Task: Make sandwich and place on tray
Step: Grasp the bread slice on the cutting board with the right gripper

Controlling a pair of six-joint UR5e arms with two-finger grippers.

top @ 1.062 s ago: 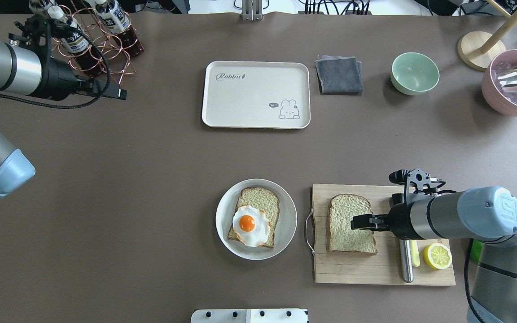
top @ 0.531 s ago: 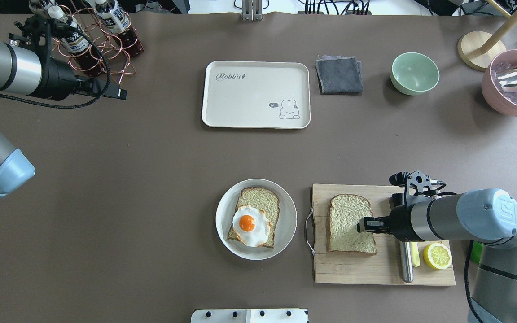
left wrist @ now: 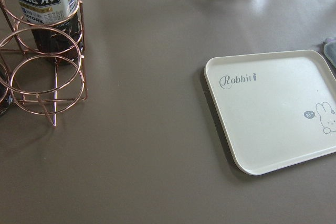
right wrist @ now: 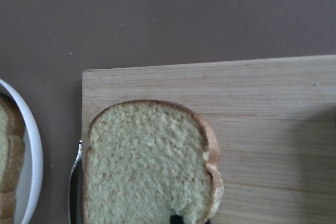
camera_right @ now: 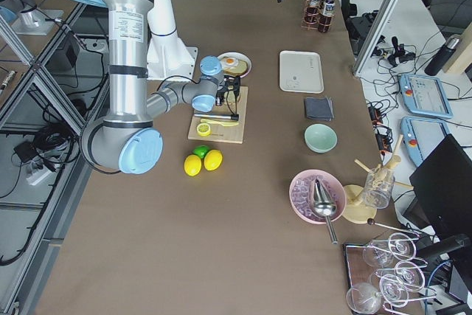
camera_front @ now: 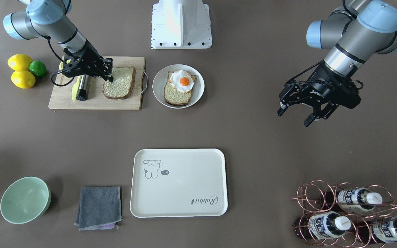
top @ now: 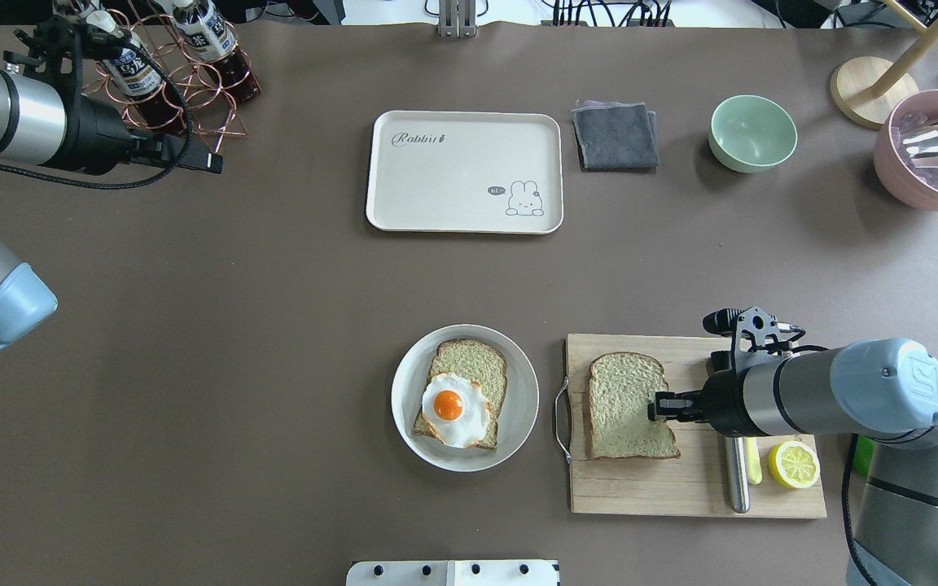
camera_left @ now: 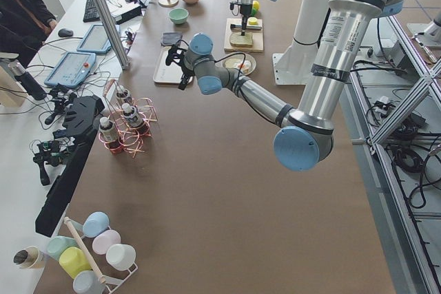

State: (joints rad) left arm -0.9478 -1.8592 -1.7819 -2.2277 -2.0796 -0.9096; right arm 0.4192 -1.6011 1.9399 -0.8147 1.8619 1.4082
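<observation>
1. Surface: a brown matte table [top: 273, 325]. The side views show aluminium frame posts and side benches with handheld consoles around it.
2. Far edge, overhead view: copper bottle rack [top: 196, 83], tray [top: 453, 175], grey cloth [top: 615, 135], green bowl [top: 752, 133], pink bowl [top: 896, 183].
3. The front-facing view shows two lemons [camera_front: 19, 62] and a lime [camera_front: 38, 68] beside the cutting board [top: 664, 488]. Overhead, the right arm covers them. The overhead view shows a half lemon [top: 793, 465] on the board, which the arm mostly hides from the front.
4. The egg-topped slice [top: 477, 362] lies on the plate [top: 522, 399], just beside the board and well apart from the tray.
5. The loose slice [top: 624, 407] lies flat on the board. The right gripper [top: 655, 407] sits at the crust edge nearest the arm, jaws narrow. The right wrist view shows one dark fingertip [right wrist: 176, 217] on that edge. Whether it clamps the slice cannot be told.
6. The left gripper [camera_front: 295, 117] hangs spread wide and empty over the table, near the bottle rack and well apart from both slices.
</observation>
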